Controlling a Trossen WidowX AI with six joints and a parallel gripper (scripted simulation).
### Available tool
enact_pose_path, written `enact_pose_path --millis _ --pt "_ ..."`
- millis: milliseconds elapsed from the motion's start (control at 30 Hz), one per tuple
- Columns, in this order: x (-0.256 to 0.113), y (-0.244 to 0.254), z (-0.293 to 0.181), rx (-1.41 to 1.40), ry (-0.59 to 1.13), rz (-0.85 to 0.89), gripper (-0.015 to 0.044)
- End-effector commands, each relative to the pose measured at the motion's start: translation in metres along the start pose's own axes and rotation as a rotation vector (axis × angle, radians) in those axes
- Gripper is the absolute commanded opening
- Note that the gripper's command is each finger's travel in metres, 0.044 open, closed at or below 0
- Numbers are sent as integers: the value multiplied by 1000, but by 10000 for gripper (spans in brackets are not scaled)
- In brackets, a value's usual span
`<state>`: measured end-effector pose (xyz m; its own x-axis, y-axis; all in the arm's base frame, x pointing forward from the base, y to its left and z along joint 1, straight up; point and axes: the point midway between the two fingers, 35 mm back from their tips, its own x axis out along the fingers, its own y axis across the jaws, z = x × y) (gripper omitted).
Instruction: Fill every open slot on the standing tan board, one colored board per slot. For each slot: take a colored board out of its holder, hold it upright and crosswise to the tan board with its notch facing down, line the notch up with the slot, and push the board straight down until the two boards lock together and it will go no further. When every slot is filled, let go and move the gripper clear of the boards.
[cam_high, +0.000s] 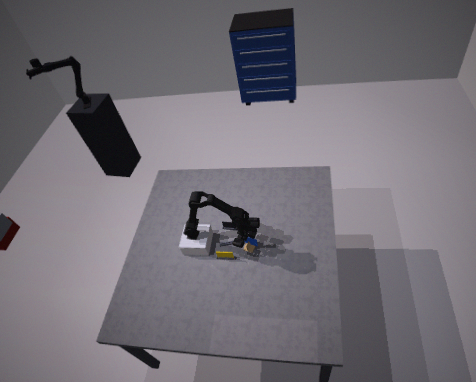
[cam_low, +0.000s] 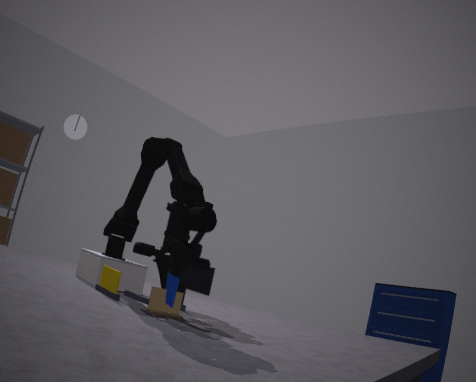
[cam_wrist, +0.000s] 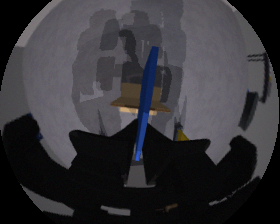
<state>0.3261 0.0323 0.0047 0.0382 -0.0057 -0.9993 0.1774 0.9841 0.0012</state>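
Bench (cam_high: 225, 300) (cam_low: 300, 345) (cam_wrist: 50, 75): gray, mottled, with dark legs in the top view. On the floor beyond: blue cabinet (cam_high: 267, 57) (cam_low: 410, 325), dark top, pale drawer handles. At the left edge of the exterior view, partly cut off: shelf (cam_low: 20, 121) with brown boxes. Black pedestal (cam_high: 107, 140), well apart from the bench, second arm (cam_high: 78, 80) mounted on top. Arm (cam_high: 225, 205) (cam_low: 137, 187): black, bent high at the elbow, forearm angled down toward the boards. White block (cam_high: 196, 246) (cam_low: 90, 267) under the arm's foot. Round pale clock (cam_low: 75, 127) on the wall. Tool (cam_high: 246, 242) (cam_low: 172, 277) (cam_wrist: 139, 121): pointed down, clenched on the blue board (cam_high: 251, 241) (cam_low: 172, 287) (cam_wrist: 148, 90), near end between the fingertips. Tan board (cam_high: 249, 248) (cam_low: 159, 300) (cam_wrist: 130, 92): standing on the bench. Blue board upright and crosswise to tan board, lower part overlapping it in the exterior view; slot contact and depth too small to tell. Yellow board (cam_high: 225, 254) (cam_low: 110, 279) (cam_wrist: 183, 135): upright in a dark holder (cam_low: 107, 292), near the white block, apart from the tan board. Another dark holder (cam_low: 136, 297), low on the bench, between yellow board and tan board in the exterior view. Long shadows across the bench around the tan board.
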Motion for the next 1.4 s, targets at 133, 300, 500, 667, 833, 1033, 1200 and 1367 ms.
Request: enact_pose_path --millis 133,300,500,667,833,1033,1200,1367 --pt "6 0 -1 2 7 0 0" --pt "8 0 -1 2 7 0 0" --pt "9 0 -1 2 7 0 0" --pt "7 0 0 0 2 -1 10" --pt "7 0 0 0 2 -1 0" --pt "7 0 0 0 2 -1 131" --pt "7 0 0 0 2 -1 162" --pt "7 0 0 0 2 -1 162"
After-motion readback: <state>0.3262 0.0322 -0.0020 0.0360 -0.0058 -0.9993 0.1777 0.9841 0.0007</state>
